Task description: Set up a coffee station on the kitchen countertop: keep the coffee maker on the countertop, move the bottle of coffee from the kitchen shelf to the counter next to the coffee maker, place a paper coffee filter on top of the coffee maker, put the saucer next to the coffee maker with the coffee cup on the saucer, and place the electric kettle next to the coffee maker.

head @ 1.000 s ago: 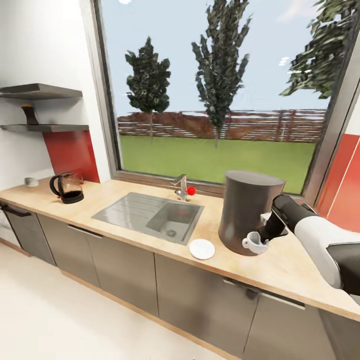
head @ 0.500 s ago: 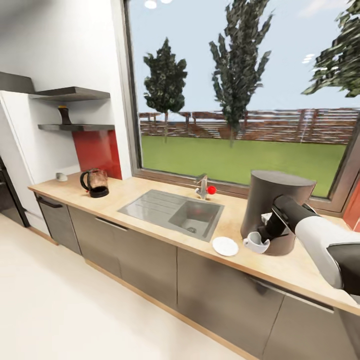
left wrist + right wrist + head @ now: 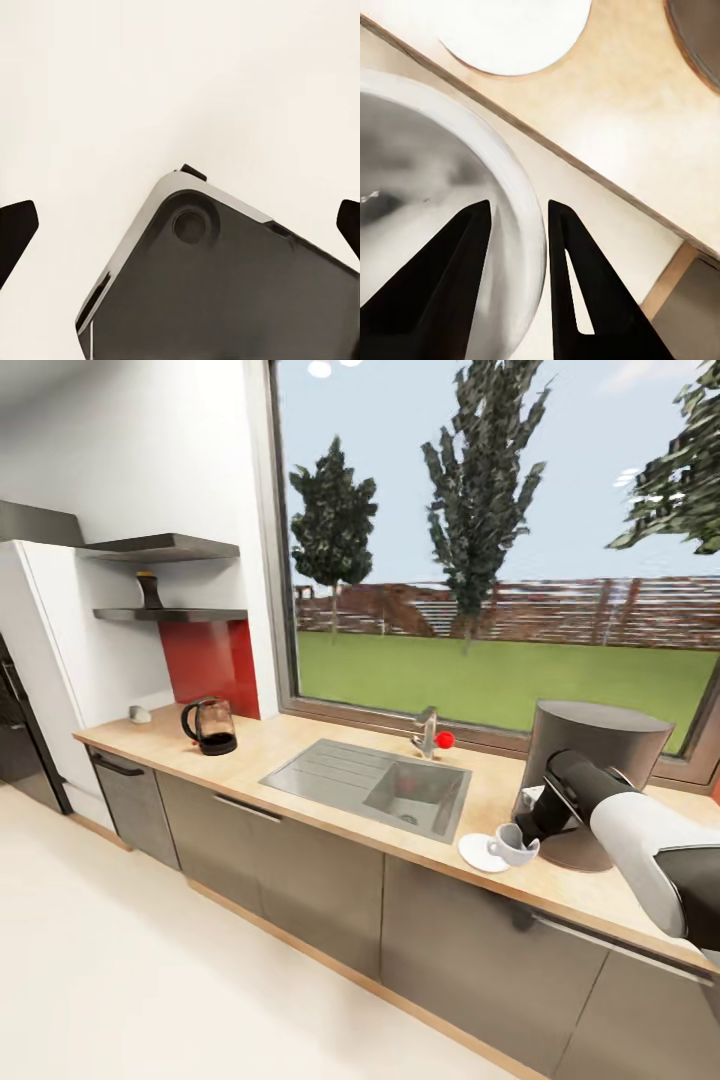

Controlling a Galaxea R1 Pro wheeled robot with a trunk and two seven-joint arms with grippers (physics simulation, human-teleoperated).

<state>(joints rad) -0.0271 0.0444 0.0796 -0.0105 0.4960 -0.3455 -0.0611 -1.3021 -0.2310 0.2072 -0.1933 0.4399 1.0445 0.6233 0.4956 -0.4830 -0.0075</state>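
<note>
Now coffee cup (image 3: pixel 513 844) rim pinched in right hand (image 3: pixel 517 225), short of saucer (image 3: pixel 480 853).

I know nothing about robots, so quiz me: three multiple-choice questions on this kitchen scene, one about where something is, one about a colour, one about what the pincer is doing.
1. Where is the electric kettle?
A. in the sink
B. on the kitchen countertop near the red wall panel
C. on the kitchen shelf

2. What colour is the saucer?
A. white
B. red
C. black

3. What is the right pincer doing?
A. hanging open over the sink
B. gripping the kettle's handle
C. gripping the coffee cup by its rim

Answers:
1. B, it stands at the worktop's left end below the shelves.
2. A, a white disc lies beside the coffee maker.
3. C, the right wrist view shows one finger on each side of the cup's wall.
</note>
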